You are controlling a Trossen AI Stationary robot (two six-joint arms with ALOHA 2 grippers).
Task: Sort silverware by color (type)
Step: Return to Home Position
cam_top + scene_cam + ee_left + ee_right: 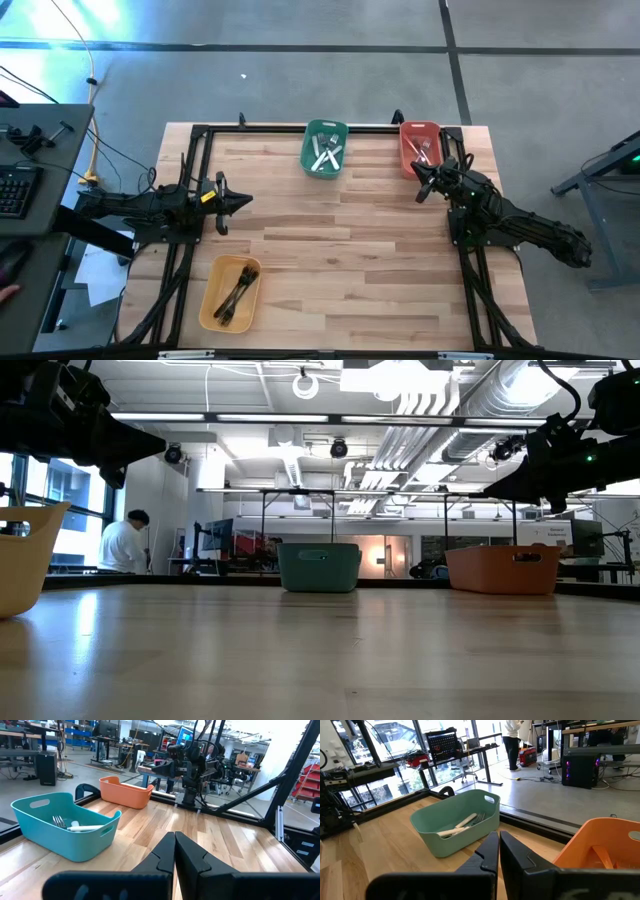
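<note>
All the forks lie in bins. White-handled forks [324, 153] rest in the green bin [308, 160] at the far edge; they also show in the left wrist view [80, 826] and the right wrist view [462, 824]. Red-handled forks [424, 152] lie in the red bin [404, 150] at the far right. Black forks [236, 290] lie in the yellow bin [212, 300] at the near left. My left gripper [247, 201] hovers shut over the table's left side. My right gripper [419, 193] hovers shut just near of the red bin. Neither holds anything.
The black frame rails [190, 160] run along the table's left, right and far edges. Bare wood [340, 250] spans the middle of the table between the arms. A side desk with a keyboard [15, 190] stands off the left edge. A person [122, 545] is far behind.
</note>
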